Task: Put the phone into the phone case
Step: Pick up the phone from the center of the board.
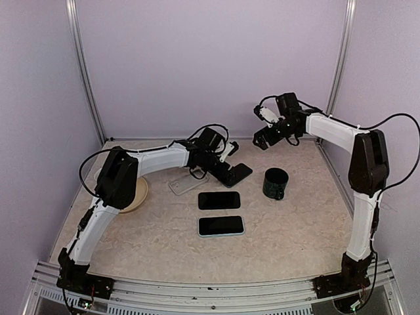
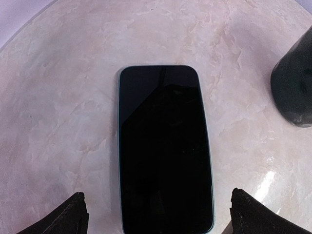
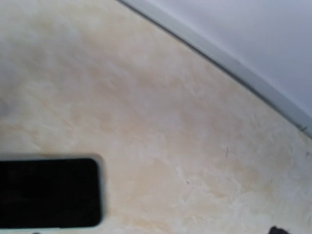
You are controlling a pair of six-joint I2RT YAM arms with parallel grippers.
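Nearest to me, a near phone (image 1: 221, 226) with a pale blue rim is lying flat, screen up, on the marbled table (image 1: 295, 223). Just behind it, a middle phone (image 1: 219, 200), all black, is lying parallel to it with a small gap between them. A little further back and to the left, the clear case (image 1: 186, 184) is resting on the table, empty. A cream bowl (image 1: 136, 195) is sitting beyond it at the left edge, partly hidden by the left arm. Over to the right a dark mug (image 1: 276, 184) is standing upright.

The left gripper (image 2: 157, 217) is hanging low over a far phone (image 2: 165, 146), which is lying face up at an angle just behind the middle phone. Its jaws are spread wide, the black fingers (image 2: 63, 217) standing on either side of the far phone's long edges without touching them.

Furthest back, the right gripper (image 1: 262, 139) is hovering high above the rear of the table, its jaws standing wide with nothing between them.
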